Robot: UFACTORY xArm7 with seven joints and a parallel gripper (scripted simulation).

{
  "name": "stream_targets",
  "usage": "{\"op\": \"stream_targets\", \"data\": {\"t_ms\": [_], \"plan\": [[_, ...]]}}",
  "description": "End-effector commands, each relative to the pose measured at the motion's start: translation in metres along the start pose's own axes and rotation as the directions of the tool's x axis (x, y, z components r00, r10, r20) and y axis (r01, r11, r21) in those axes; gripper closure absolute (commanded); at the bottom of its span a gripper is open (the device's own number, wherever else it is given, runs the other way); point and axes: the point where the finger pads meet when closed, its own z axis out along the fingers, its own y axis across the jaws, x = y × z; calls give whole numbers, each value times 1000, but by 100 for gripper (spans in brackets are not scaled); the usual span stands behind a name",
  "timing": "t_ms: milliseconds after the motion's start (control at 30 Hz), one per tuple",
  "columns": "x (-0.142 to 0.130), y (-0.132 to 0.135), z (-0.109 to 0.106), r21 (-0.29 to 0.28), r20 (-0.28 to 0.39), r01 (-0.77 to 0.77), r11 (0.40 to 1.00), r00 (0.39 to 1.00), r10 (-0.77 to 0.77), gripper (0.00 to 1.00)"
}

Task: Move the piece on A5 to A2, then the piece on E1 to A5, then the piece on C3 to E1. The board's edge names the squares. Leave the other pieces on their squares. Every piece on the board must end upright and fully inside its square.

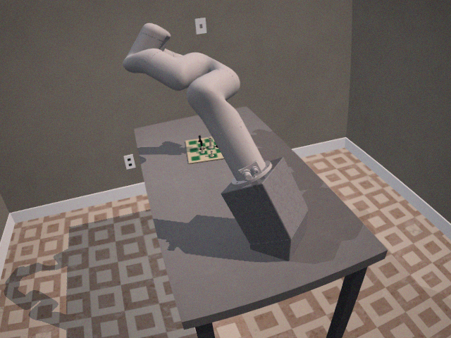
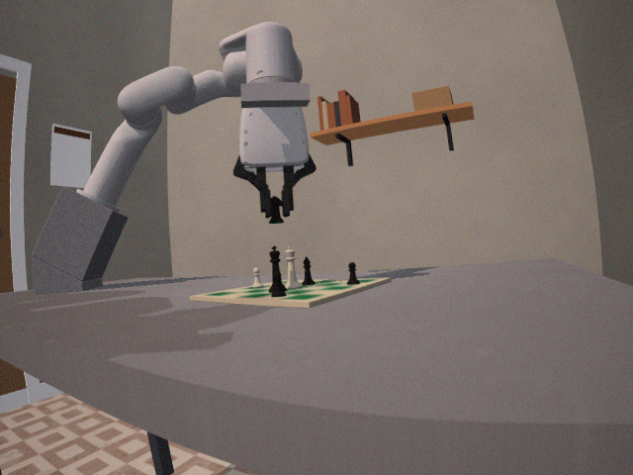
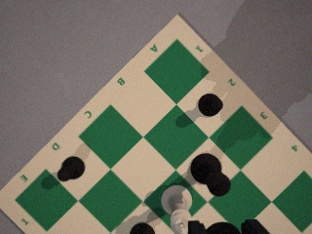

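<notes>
In the exterior view my gripper (image 2: 276, 210) hangs high above the green and cream board (image 2: 291, 292), shut on a small black pawn (image 2: 276, 209). In the wrist view the fingertips and the held pawn (image 3: 221, 228) show at the bottom edge. Below, a black piece (image 3: 210, 104) stands on A2. E1 (image 3: 46, 200) is bare. A white queen (image 3: 175, 200) stands on C3, with a tall black king (image 3: 209, 172) beside it on B3. A black pawn (image 3: 71, 168) stands on D1. A5 is at the right edge of the wrist view.
Another black piece (image 3: 142, 228) is cut off by the wrist view's bottom edge. A white pawn (image 2: 256, 276) and a black bishop (image 2: 307, 270) also stand on the board. The arm's base block (image 1: 266, 210) sits on the table, well away from the board (image 1: 205, 149).
</notes>
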Motion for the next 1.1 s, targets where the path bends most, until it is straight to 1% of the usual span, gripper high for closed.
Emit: {"op": "stream_targets", "data": {"t_ms": [0, 33, 67, 100, 133, 600, 833, 933, 1067], "plan": [[-3, 51, -5, 12, -17, -9, 1000, 1000, 10, 100], [-6, 71, -6, 10, -20, -16, 1000, 1000, 16, 100], [-6, 71, -6, 10, -20, -16, 1000, 1000, 16, 100], [-9, 84, -6, 7, -22, -20, 1000, 1000, 20, 100], [-10, 89, -6, 6, -23, -22, 1000, 999, 22, 100], [-10, 90, -6, 6, -23, -22, 1000, 999, 22, 100], [-10, 90, -1, 6, -23, -22, 1000, 999, 22, 100], [-10, 90, 7, 6, -23, -22, 1000, 999, 22, 100], [-9, 90, 24, 6, -23, -22, 1000, 999, 22, 100]]}}
